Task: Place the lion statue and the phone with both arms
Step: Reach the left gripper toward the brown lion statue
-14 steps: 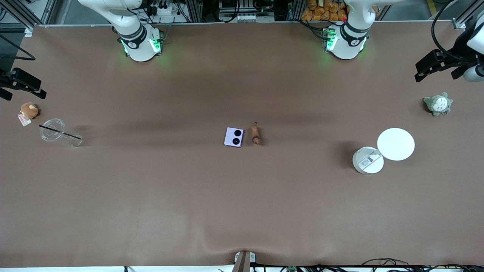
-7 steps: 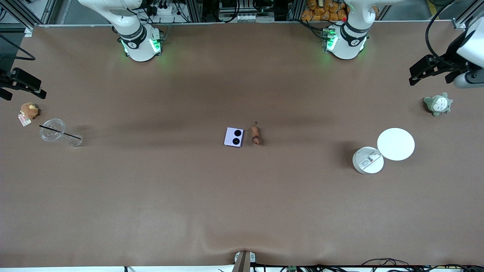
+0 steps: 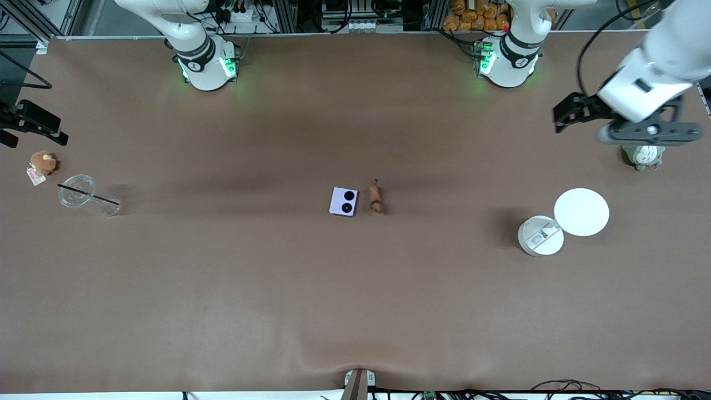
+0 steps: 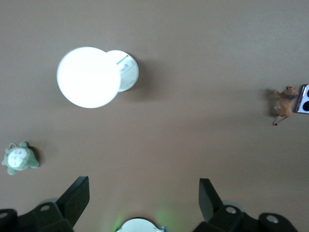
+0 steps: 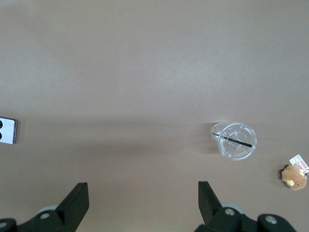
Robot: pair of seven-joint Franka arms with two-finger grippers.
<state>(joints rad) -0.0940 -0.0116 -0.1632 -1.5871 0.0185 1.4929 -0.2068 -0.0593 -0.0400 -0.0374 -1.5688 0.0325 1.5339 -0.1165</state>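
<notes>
Brown table [image 3: 222, 289]: your phone [image 3: 344, 201] and lion statue [image 3: 375, 199] lie mid-table, just beside each other, untouched. Left claw [image 4: 144, 198], spread empty, has swung inward above the grey-green plush [image 3: 644, 155]; right claw [image 5: 143, 199] waits, spread.

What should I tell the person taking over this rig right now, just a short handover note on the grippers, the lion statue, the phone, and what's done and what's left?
Left gripper: open, empty, up in the air over the left arm's end of the table, above the grey-green plush.
Right gripper: open, empty, waiting high over the right arm's end, near the clear cup.
Phone and lion statue: lying side by side at mid-table, close but apart, the statue toward the left arm's end.
Done: nothing picked up yet.
Left: grasp both things, one per arm, and place them. The pictures show no marked target spot.
</notes>
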